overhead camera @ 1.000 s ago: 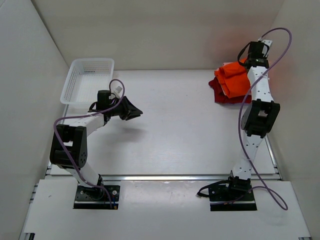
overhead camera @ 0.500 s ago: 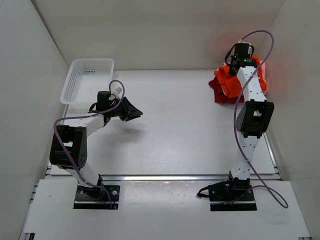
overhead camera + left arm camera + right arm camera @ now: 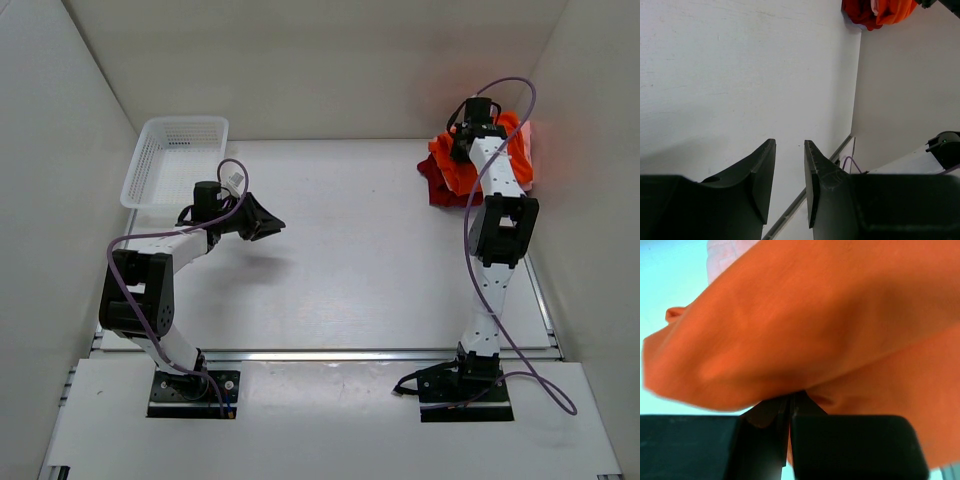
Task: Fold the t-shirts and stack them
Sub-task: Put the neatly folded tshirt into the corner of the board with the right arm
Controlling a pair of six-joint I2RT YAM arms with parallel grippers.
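Note:
The bright orange t-shirt (image 3: 447, 163) lies bunched on the dark red t-shirt (image 3: 432, 186) at the table's back right corner. Both also show in the left wrist view, the orange (image 3: 896, 10) beside the dark red (image 3: 860, 12). My right gripper (image 3: 463, 146) is down on this pile. In its wrist view it (image 3: 791, 399) is shut on a fold of the orange t-shirt (image 3: 805, 325). A light pink cloth (image 3: 724, 252) shows behind the fold. My left gripper (image 3: 268, 222) hovers over the left of the table, open and empty (image 3: 789, 145).
A white mesh basket (image 3: 172, 160) stands at the back left corner. White walls close in the table on the left, back and right. The right arm's purple cable (image 3: 478, 195) loops beside the pile. A metal rail (image 3: 330, 353) runs along the near edge.
My right gripper has swung left from the far right wall onto the shirt pile, and the orange shirt has bunched up around it. The left arm has not moved.

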